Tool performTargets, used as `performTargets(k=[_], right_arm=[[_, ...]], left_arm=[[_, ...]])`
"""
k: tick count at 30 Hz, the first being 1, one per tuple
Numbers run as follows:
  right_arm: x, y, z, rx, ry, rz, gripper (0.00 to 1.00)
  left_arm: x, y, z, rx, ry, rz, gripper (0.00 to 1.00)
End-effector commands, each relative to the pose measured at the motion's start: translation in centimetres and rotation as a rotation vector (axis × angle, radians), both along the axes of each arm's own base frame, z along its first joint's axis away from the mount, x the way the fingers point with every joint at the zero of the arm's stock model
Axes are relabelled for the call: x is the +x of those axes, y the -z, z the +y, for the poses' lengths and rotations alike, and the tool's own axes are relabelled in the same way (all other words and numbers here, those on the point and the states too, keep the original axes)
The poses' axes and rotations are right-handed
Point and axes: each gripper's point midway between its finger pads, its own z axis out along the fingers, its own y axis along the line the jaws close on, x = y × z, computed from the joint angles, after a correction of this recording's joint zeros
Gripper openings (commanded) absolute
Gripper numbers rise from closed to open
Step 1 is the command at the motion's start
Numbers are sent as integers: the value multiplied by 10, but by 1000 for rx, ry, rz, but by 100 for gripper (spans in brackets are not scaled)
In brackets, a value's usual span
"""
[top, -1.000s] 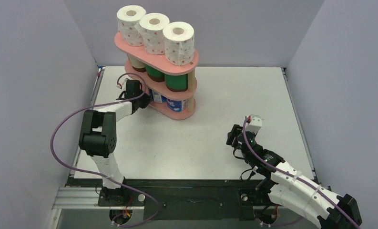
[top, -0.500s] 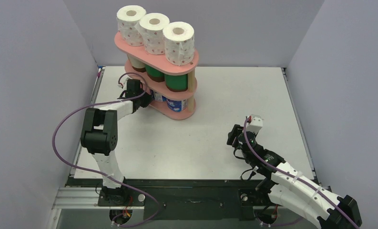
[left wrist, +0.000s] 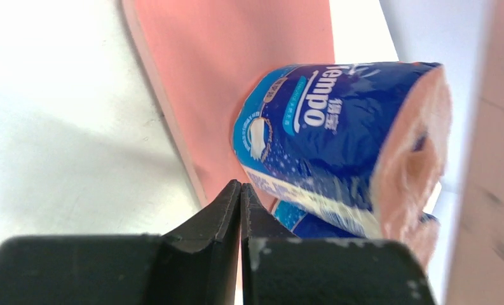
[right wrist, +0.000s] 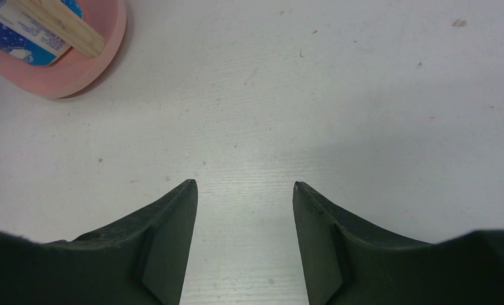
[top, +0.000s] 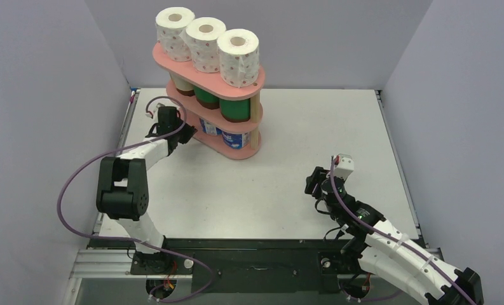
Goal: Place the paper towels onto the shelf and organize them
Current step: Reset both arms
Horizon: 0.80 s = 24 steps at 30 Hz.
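The salmon-pink shelf (top: 248,89) stands at the back left of the table. Three white red-dotted paper towels (top: 206,42) line its top board. A cream roll (top: 182,85) and two green-wrapped rolls (top: 234,109) fill the middle board. Two blue-white rolls (top: 234,138) sit on the bottom board. My left gripper (top: 183,125) is shut and empty, its tips (left wrist: 241,185) just short of the nearer blue roll (left wrist: 325,127) at the shelf's left end. My right gripper (top: 313,183) hangs open over bare table (right wrist: 244,184), well to the right of the shelf.
Grey walls close in the white table (top: 313,127) on three sides. The shelf's bottom board (right wrist: 65,73) and a wooden post (right wrist: 61,27) show at the top left of the right wrist view. A purple cable (top: 84,171) loops beside the left arm.
My left arm has risen slightly at the shelf's left end, gripper still shut. The right arm has shifted slightly to the right.
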Motion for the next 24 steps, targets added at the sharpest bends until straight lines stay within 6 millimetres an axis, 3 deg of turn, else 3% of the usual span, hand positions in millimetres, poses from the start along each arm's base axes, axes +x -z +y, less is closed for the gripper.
performTargets(k=[1, 6, 9, 10, 11, 12, 17, 22, 24], right_arm=[[2, -14, -4, 28, 21, -44, 53], [1, -19, -5, 32, 24, -48, 53], [1, -23, -4, 41, 14, -57, 53], [0, -26, -3, 42, 6, -61, 53], [0, -28, -2, 48, 1, -68, 53], [0, -31, -1, 54, -7, -74, 53], [-1, -43, 4, 89, -37, -106, 58], [-2, -51, 9, 143, -37, -113, 63], [-2, -55, 8, 184, -15, -126, 67]], left_arm=[[-14, -48, 18, 40, -47, -99, 3], [-48, -51, 24, 66, -52, -64, 21], [-71, -68, 29, 100, -45, -82, 37], [-79, -64, 30, 122, -29, -66, 45], [-85, -73, 30, 131, -21, -85, 48], [-95, -69, 32, 154, -4, -57, 53], [-130, -87, 40, 228, 29, -69, 70], [-166, -98, 60, 343, 11, -56, 99], [-179, -97, 69, 376, -19, -33, 97]])
